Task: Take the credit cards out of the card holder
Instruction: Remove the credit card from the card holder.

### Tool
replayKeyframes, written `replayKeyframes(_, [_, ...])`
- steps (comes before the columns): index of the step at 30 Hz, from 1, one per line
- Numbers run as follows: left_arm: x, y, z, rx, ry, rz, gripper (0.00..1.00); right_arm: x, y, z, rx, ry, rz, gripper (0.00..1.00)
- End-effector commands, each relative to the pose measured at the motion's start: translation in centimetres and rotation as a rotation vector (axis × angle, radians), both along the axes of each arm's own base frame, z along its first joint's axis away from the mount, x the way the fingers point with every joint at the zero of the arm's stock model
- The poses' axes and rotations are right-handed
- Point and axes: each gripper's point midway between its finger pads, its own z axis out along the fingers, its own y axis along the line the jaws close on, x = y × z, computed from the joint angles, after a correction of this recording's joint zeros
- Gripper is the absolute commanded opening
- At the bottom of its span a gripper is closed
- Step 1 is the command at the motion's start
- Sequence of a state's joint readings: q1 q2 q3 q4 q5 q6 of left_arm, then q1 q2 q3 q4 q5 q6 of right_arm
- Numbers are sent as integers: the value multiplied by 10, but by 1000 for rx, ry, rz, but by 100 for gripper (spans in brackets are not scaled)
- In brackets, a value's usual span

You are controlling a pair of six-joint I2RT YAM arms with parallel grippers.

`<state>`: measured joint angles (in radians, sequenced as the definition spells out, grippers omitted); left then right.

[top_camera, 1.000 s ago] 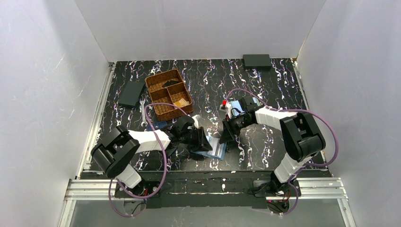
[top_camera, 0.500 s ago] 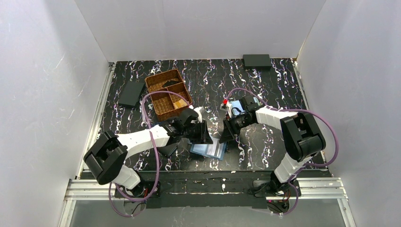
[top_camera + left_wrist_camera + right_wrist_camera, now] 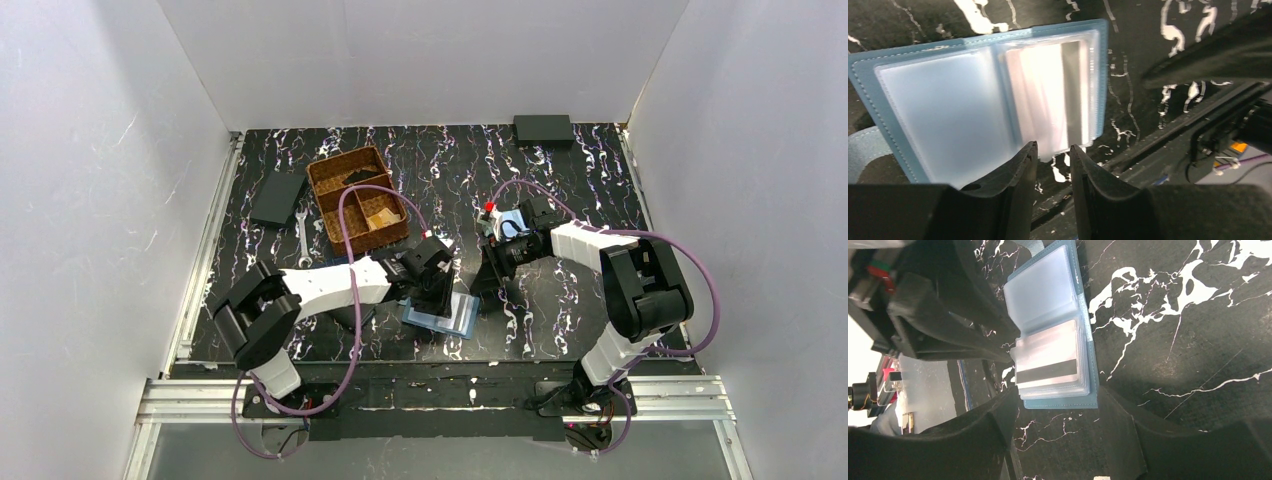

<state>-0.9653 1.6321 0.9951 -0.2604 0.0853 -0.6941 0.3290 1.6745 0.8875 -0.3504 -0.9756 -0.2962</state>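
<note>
Turned since earlier, L pincer [image 3: 1052, 151] now atop open card holder [image 3: 973, 100].

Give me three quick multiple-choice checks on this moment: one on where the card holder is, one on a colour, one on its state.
1. Where is the holder?
A. in the basket
B. on the table, between the left claw and the right claw
C. on the black box

2. What colour is the stripe on the card in the sleeve?
A. black
B. red
C. green

3. What state is the holder in?
A. folded shut
B. lifted off the table
C. open flat

Answers:
1 B: the top view shows it on the table with a claw at each side.
2 A: the right wrist view shows a black band across the card.
3 C: both wrist views show its clear sleeves spread open on the table.
</note>
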Motion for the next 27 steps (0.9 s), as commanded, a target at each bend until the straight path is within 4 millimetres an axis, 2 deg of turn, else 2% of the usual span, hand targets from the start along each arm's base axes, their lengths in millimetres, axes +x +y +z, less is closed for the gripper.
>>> replayKeyframes(1, [5, 4, -1, 57, -9, -3, 28, 4, 4, 21, 49, -53, 24, 68])
replayKeyframes(12, [7, -5, -8, 63, 15, -12, 20, 3, 4, 22, 55, -49, 30, 68])
replayKeyframes(17, [6, -2, -17, 95, 31, -10, 18, 2, 4, 22, 58, -47, 33, 68])
replayKeyframes(19, [6, 0, -18, 106, 31, -7, 13, 1, 4, 23, 61, -48, 35, 68])
replayKeyframes(21, [7, 1, -19, 114, 29, -4, 1, 1, 4, 23, 64, -49, 39, 68])
replayKeyframes(27, [7, -1, -6, 58, 9, 14, 0, -5, 6, 29, 94, -38, 65, 68])
